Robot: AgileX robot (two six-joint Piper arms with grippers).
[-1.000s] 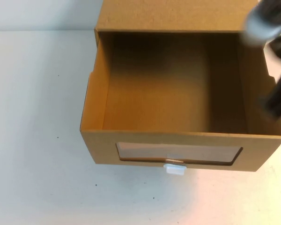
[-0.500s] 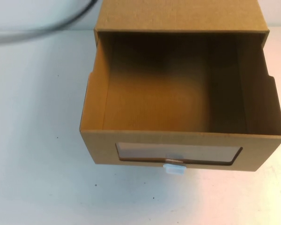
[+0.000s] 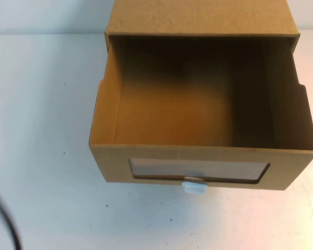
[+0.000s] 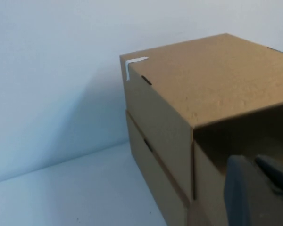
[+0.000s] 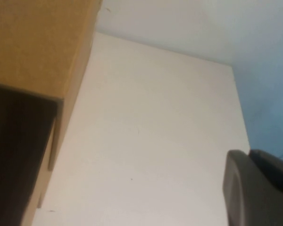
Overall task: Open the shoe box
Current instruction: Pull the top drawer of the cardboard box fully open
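**High view.** One shoe box (image 3: 188,104) stands mid-bench, its long axis running from 12 to 6 o'clock. Its one sleeve (image 3: 198,18) lies at 12 o'clock. Its one drawer (image 3: 107,114) is drawn out towards 6 o'clock, open side up and empty. The drawer front faces 6 o'clock and carries one window (image 3: 198,170) and one white pull tab (image 3: 194,187). The blurred right arm that crossed the 2 o'clock corner a second ago is gone, as is the dark streak seen at 10 o'clock half a second ago. The box has not shifted. One dark cable (image 3: 8,224) now curves in at 7 o'clock on the white bench (image 3: 41,104). Neither claw appears here.

**Left wrist view.** The left claw (image 4: 257,193) hangs just beside the box, near the sleeve mouth; whether it is open or closed cannot be told. One white strip (image 4: 134,63) marks a far corner of the sleeve top.

**Right wrist view.** The right claw (image 5: 257,188) is closed on nothing and sits over bare bench, apart from the box's side.
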